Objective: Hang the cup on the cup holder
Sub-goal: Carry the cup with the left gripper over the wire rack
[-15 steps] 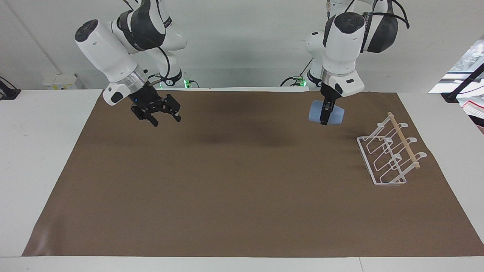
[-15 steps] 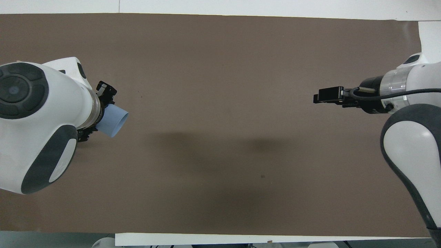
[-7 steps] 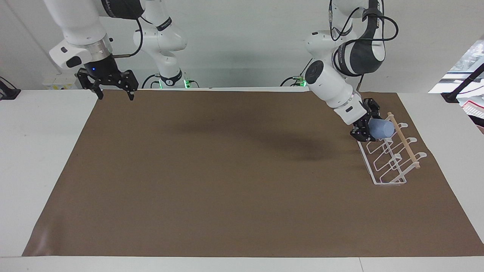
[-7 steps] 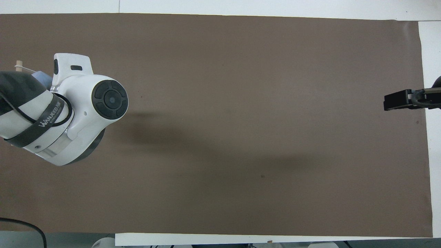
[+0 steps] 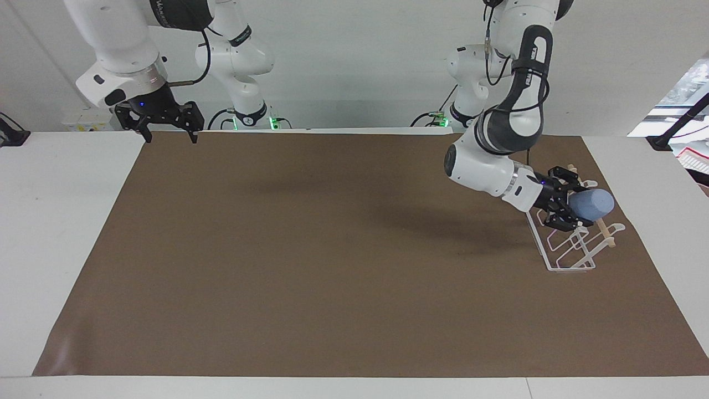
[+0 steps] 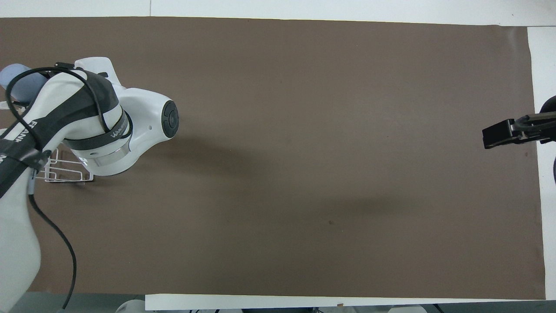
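The light-blue cup [image 5: 595, 204] lies on its side in the air, with my left gripper [image 5: 573, 206] shut on its end. It hangs over the middle of the cup holder [image 5: 559, 252], a white wire rack with a wooden rod [image 5: 607, 235], at the left arm's end of the table. Whether the cup rests on a prong I cannot tell. In the overhead view the left arm hides most of the cup [image 6: 15, 82] holder [image 6: 65, 176]. My right gripper [image 5: 170, 136] waits open, raised over the middle of the mat's edge at the right arm's end, and shows as right gripper [image 6: 490, 134] at the overhead view's edge.
A brown mat [image 5: 332, 249] covers most of the white table [image 5: 61, 221]. Cables and a black clamp arm [image 5: 678, 124] sit off the table at the left arm's end.
The left arm swung the cup from over the mat to the rack, then farther along the rod. The right arm drew back to the mat's edge and stayed open.
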